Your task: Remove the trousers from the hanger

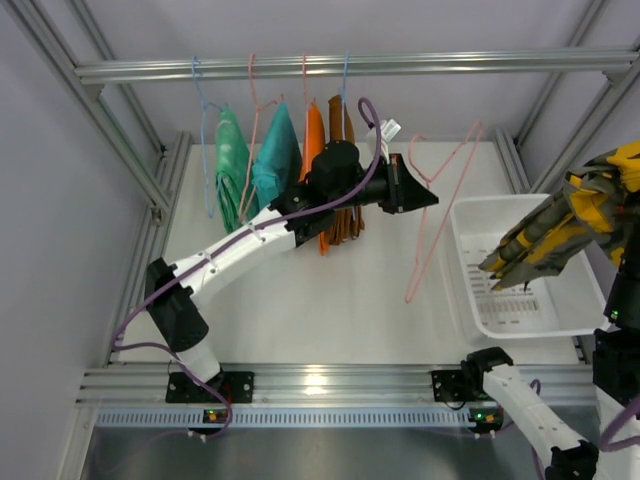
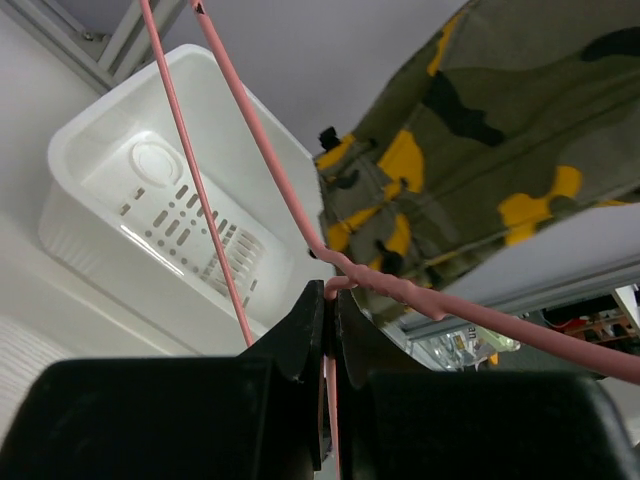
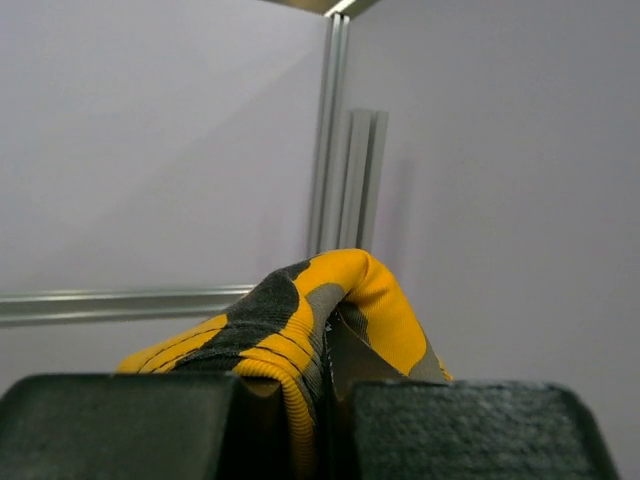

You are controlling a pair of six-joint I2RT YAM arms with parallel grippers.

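Note:
The yellow-and-dark patterned trousers (image 1: 560,232) hang bunched at the far right, above the white basket (image 1: 470,225). My right gripper (image 3: 330,352) is shut on a fold of that cloth (image 3: 300,310); its fingers are outside the top view. A bare pink wire hanger (image 1: 440,224) slants in mid-air between the rail and the basket. My left gripper (image 1: 428,197) is shut on its wire (image 2: 400,288) near the twisted neck, as the left wrist view shows (image 2: 332,296). The patterned trousers (image 2: 480,140) are apart from this hanger.
Green (image 1: 232,165), teal (image 1: 276,158), orange (image 1: 313,150) and brown (image 1: 346,225) trousers hang on hangers from the metal rail (image 1: 480,64) at the back. My left arm (image 1: 240,245) reaches across in front of them. Frame posts stand on both sides.

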